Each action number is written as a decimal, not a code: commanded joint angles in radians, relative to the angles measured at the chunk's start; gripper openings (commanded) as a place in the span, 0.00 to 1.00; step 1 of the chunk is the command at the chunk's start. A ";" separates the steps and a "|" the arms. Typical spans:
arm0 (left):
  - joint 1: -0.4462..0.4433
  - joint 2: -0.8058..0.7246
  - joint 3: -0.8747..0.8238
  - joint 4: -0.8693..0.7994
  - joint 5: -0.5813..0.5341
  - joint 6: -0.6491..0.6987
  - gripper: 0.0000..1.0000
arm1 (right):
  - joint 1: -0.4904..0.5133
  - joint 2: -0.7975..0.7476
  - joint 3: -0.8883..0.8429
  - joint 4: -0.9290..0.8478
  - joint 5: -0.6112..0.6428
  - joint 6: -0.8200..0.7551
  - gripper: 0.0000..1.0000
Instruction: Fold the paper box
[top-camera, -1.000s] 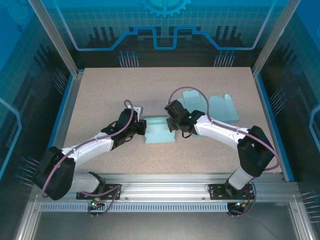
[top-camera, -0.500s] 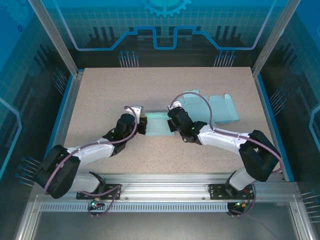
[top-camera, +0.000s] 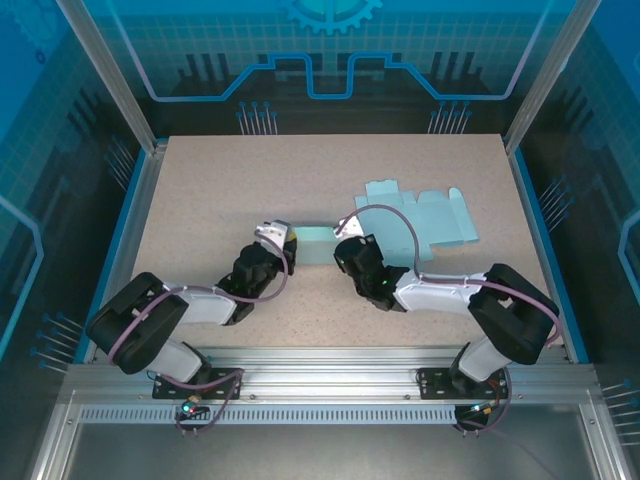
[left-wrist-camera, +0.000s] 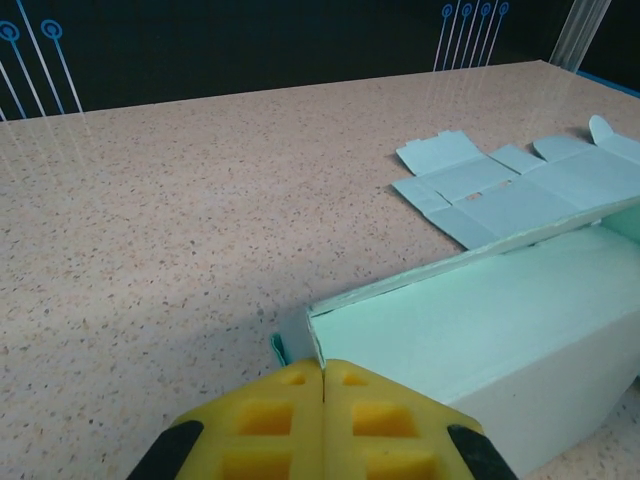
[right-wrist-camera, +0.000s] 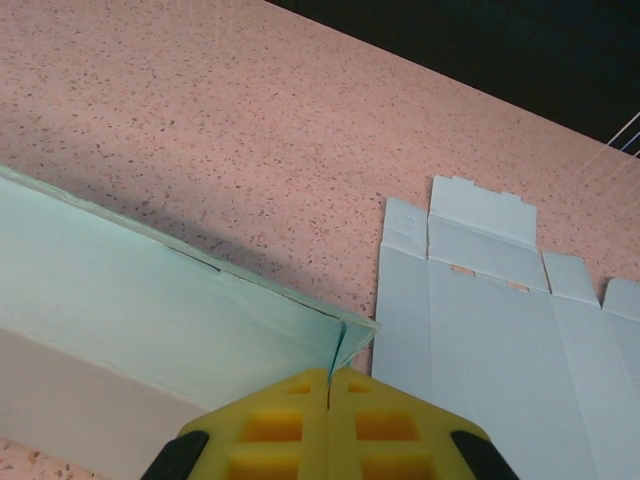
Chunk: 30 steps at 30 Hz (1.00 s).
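**Top external view.** Over the last second both grippers have tilted almost in place. The paper box (top-camera: 315, 243), which showed as a broad panel, now shows as a narrow strip between the left gripper (top-camera: 285, 240) and the right gripper (top-camera: 340, 250). I judge the box, already formed but still open, has been tilted between the grippers. It has also shifted slightly farther up the table (top-camera: 220, 190). The unfolded box blank (top-camera: 420, 212) lies where it was.

**Left wrist view.** The left gripper (left-wrist-camera: 323, 372) has its yellow pads pressed together on the box's (left-wrist-camera: 480, 330) end edge (the paper runs into the seam). The blank (left-wrist-camera: 500, 185) lies beyond.

**Right wrist view.** The right gripper (right-wrist-camera: 328, 380) is likewise clenched on the box's (right-wrist-camera: 150, 290) opposite corner, with the blank (right-wrist-camera: 480, 330) just beside it.
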 joint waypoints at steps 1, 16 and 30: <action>-0.061 -0.004 -0.031 0.093 0.100 0.015 0.06 | 0.072 0.001 -0.021 0.145 -0.049 -0.022 0.00; -0.103 -0.301 -0.113 -0.141 0.054 -0.142 0.76 | 0.104 0.024 -0.062 0.154 0.030 0.028 0.00; -0.028 -0.594 0.268 -1.082 -0.108 -0.539 0.99 | 0.137 0.023 -0.056 0.147 0.084 -0.004 0.00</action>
